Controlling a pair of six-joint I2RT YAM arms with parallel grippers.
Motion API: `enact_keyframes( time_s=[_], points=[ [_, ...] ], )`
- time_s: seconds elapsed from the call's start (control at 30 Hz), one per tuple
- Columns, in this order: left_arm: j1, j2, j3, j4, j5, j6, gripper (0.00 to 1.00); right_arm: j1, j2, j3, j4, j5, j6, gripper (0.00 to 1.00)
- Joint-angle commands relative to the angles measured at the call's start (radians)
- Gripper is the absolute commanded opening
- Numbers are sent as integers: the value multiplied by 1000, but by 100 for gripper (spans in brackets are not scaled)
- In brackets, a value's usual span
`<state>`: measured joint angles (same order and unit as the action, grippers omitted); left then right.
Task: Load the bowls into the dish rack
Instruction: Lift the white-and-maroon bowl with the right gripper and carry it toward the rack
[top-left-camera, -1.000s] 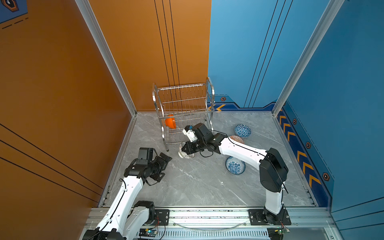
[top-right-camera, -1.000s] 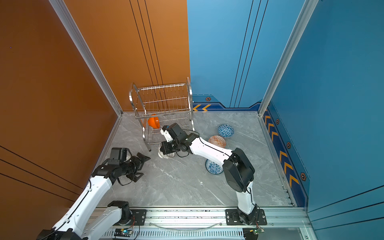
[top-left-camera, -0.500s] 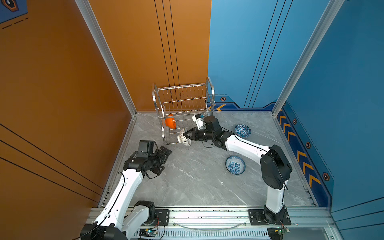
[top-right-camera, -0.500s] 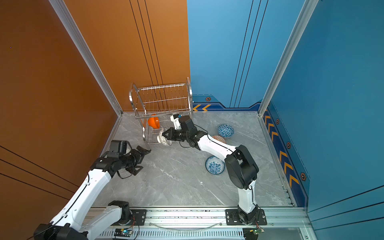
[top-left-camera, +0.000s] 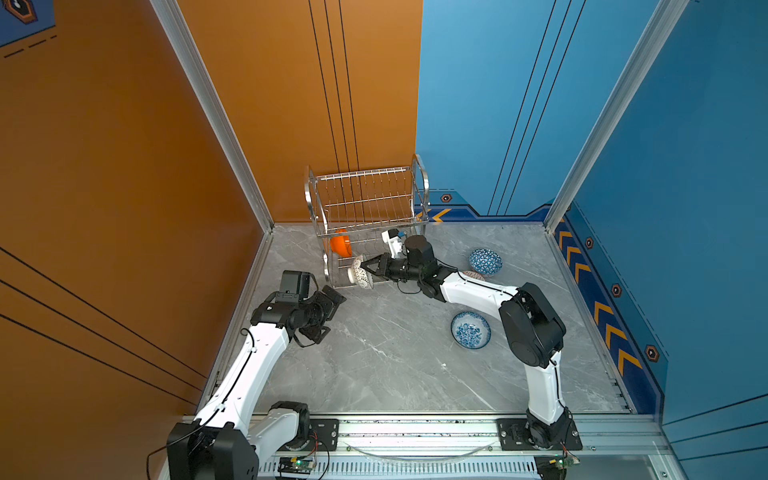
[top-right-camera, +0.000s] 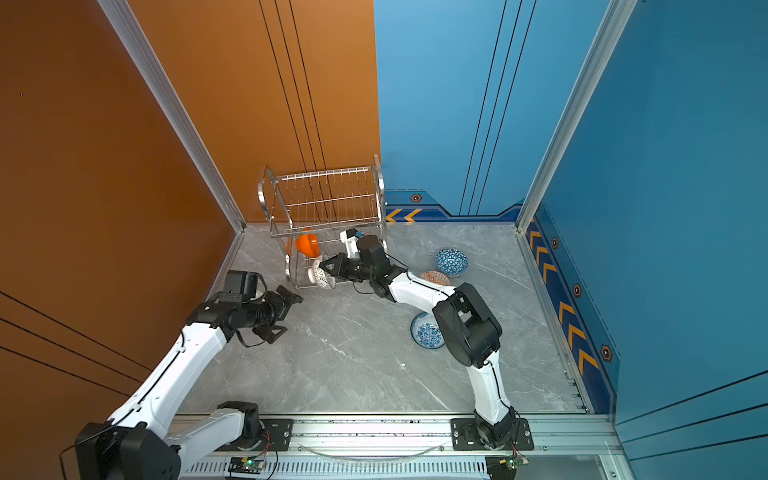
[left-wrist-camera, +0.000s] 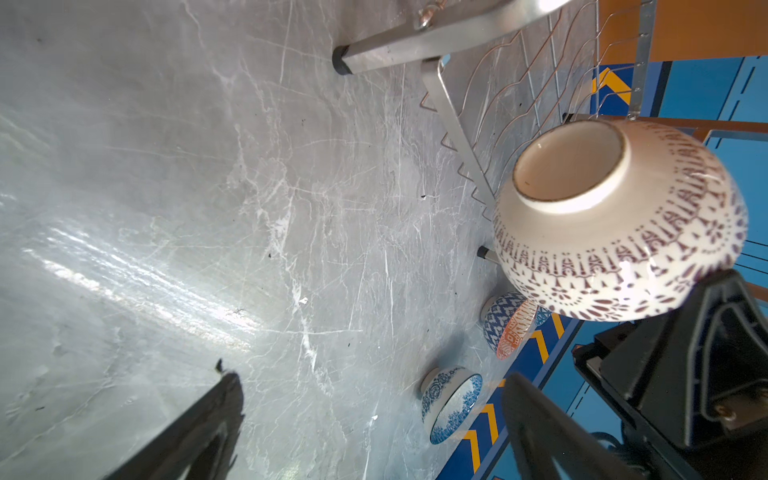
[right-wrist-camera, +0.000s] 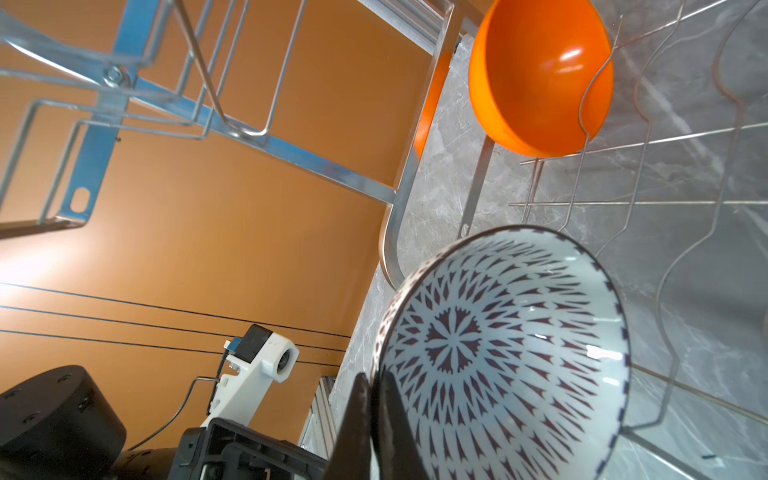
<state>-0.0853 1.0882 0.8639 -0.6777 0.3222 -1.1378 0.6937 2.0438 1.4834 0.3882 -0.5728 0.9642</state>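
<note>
The dish rack (top-left-camera: 365, 195) (top-right-camera: 324, 195) stands against the back wall. A plain orange bowl (top-left-camera: 341, 245) (right-wrist-camera: 540, 75) leans on edge in its wavy lower shelf. My right gripper (top-left-camera: 368, 266) (right-wrist-camera: 376, 382) is shut on the rim of the white bowl with black lattice (top-left-camera: 360, 277) (right-wrist-camera: 498, 357) (left-wrist-camera: 615, 232). It holds the bowl on edge at the shelf's front left; whether it touches the wires I cannot tell. My left gripper (top-left-camera: 328, 313) (left-wrist-camera: 372, 386) hangs open and empty over the floor, just left of the rack's front leg.
Three more bowls sit on the grey floor right of the rack: blue-white triangles (top-left-camera: 485, 262), orange-white geometric (top-left-camera: 473, 275) partly behind the right arm, and blue-white floral (top-left-camera: 470, 330) nearer the front. Walls close in on the left, back and right.
My right gripper has raised the lattice bowl a little from above the floor in front of the rack and brought it to the lower shelf's front. The left arm has edged forward toward the rack.
</note>
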Motion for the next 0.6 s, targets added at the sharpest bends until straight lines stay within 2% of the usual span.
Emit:
enact_keyframes(
  time_s=[0.0,0.57],
  points=[
    [10,13,23,-21,19,33,98,-23,9,16,132,5,59,0],
    [28,12,39,-53,29,63,98,-46,149,96,282,31,222,0]
  ],
)
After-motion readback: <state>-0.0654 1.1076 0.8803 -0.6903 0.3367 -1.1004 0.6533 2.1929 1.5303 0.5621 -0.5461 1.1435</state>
